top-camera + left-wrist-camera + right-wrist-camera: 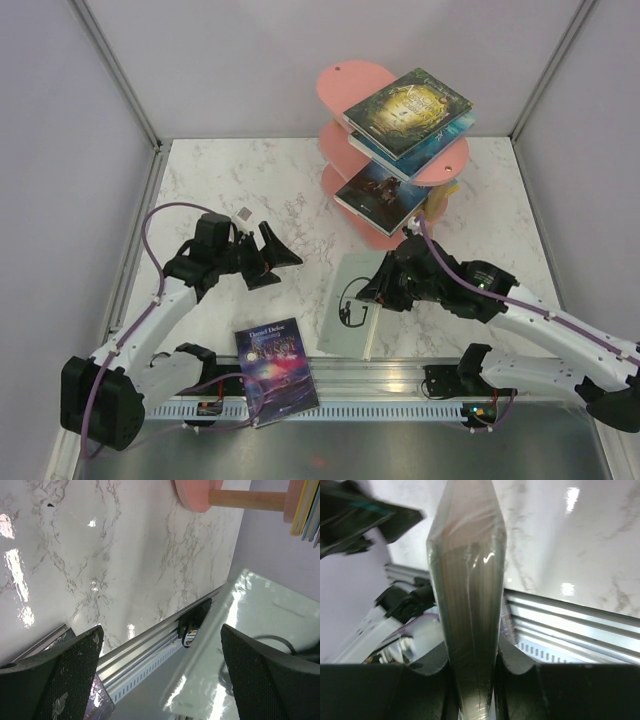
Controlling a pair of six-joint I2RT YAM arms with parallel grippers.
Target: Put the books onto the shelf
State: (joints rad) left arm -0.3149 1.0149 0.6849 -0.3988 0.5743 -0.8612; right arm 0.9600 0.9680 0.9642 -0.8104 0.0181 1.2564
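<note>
You're looking at a white marble-patterned worktop point(230, 175) boxed in by plain pale grey walls point(230, 60), a ribbed aluminium rail point(380, 375) along its near edge, light glinting off it

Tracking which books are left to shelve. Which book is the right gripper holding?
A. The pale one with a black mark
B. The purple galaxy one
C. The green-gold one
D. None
A: the right wrist view shows the pale book edge-on, pinched in the right gripper, while the purple book lies flat and untouched.
</note>
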